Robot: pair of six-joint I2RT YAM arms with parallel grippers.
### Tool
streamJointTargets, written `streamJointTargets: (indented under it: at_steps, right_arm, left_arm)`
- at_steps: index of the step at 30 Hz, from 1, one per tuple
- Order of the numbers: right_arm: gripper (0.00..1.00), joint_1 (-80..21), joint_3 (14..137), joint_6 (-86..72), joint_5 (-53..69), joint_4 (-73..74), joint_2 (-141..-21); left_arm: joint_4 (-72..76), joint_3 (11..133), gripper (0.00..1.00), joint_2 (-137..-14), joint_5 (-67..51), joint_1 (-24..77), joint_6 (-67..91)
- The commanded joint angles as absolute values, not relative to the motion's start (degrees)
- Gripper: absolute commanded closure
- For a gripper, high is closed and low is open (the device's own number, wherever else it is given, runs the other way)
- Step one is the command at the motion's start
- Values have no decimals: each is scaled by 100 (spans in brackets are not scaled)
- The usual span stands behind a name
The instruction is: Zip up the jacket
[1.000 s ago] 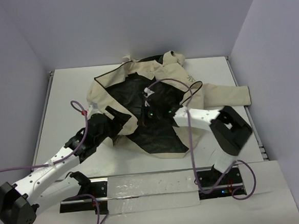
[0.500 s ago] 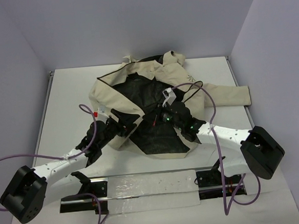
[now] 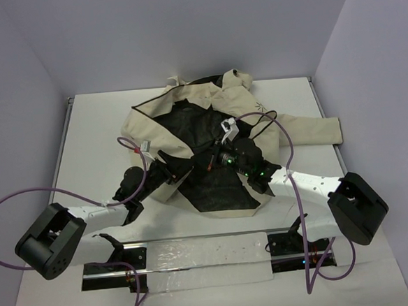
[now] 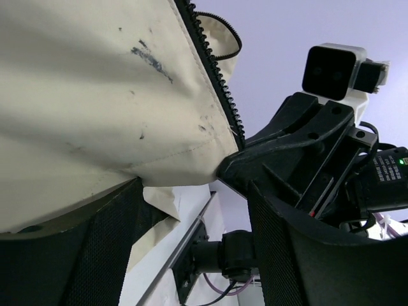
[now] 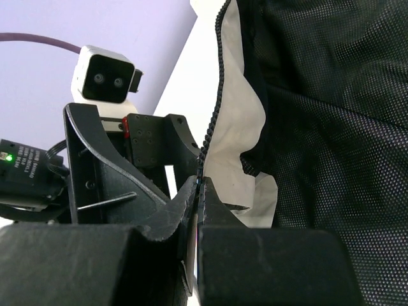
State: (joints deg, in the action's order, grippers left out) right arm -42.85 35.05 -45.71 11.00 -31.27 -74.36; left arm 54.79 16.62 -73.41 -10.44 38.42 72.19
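One jacket [image 3: 153, 125] lay spread open on the white table [image 3: 90, 133], near the far wall; its black lining [image 3: 206, 188] faced upward and one cream sleeve [image 3: 314, 128] stretched toward the right side. Both arms reached to the middle of the garment, and their tips met just beside each other over the lower front of it.

The right gripper [image 5: 196, 236] was clenched; in the right wrist view its two fingers stood pressed together with only a thin line between them, and the dark zipper edge [image 5: 213, 115] of the jacket ran down directly into this line, so it was grasping this edge. Cream fabric and the mesh lining hung just beside it.

The left gripper [image 4: 194, 255] was released; in the left wrist view its fingers [image 4: 95, 255] stood well apart, and the cream panel with its row of zipper teeth lay above them, with a corner of the hem hanging down into the gap. The tip of the right gripper touched the same toothed edge there; whether the left fingers touched the fabric, I could not tell.
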Motion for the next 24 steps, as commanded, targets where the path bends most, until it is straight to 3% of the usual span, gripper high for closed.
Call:
streamJointTargets:
  at_steps: [1,6,12,24]
  right_arm:
    - [100,-4254,3551,-4737,1392,-3771,-7433]
    - [100,-4256,3524,-4841,1466,-3857,-7592]
    - [100,-4234,3472,-5008,1564,-4043,-7731]
    - [100,-4228,3445,-4996,1608,-4025,-7731]
  left_arm:
    - [6310,1846,29,-7506,-1283,3814,7224]
    - [6472,1744,34,-7378,-1162,3815,7280]
    - [6809,1708,30,-7233,-1155,3767,7292]
    - [6586,1575,37,-6694,-942,3583,7226]
